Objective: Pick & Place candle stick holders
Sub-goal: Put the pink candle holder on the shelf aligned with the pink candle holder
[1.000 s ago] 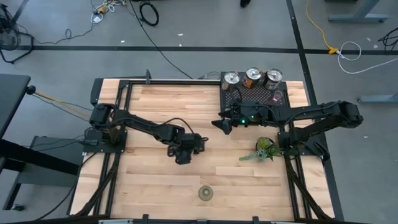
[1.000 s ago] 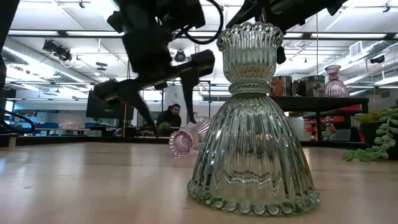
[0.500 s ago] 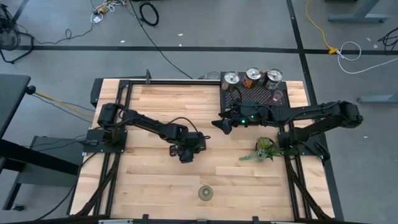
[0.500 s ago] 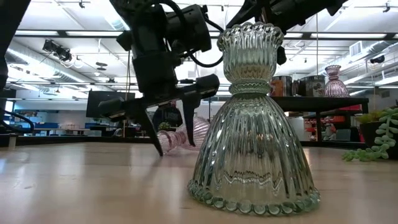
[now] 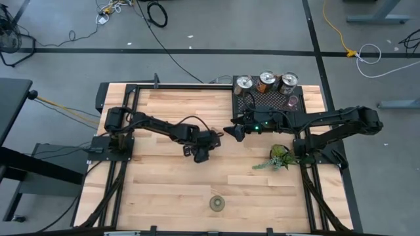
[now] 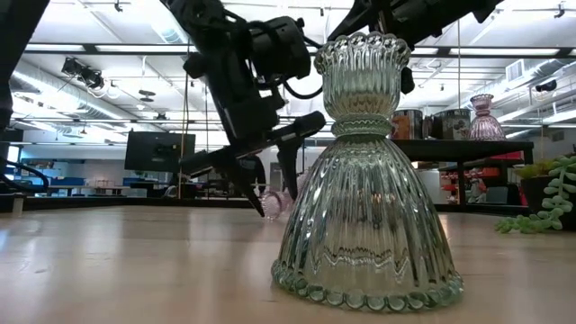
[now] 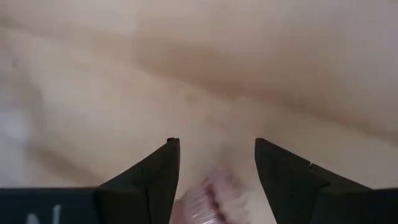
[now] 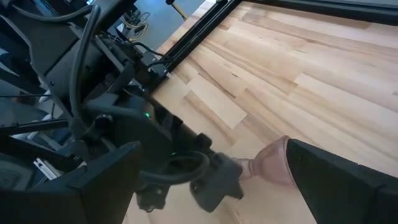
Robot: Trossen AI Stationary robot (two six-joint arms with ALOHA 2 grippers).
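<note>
Closest to the front edge of the table (image 5: 157, 190) we see a green glass holder (image 6: 367, 175), shaped like a bell with ribs and little beads round its bottom. Near the middle, the left gripper (image 5: 203, 149) leans down, its fingers (image 7: 158, 174) on both sides of a pink ribbed glass holder (image 7: 205, 200) lying flat; we cannot tell if they squeeze it. Beside it the right gripper (image 5: 231, 131) hangs wide apart. Three shiny drink cans (image 5: 266, 82) stand by the far edge.

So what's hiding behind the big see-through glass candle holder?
Behind the green glass holder, the left gripper straddles a fallen pink holder. The glass covers part of it.
</note>
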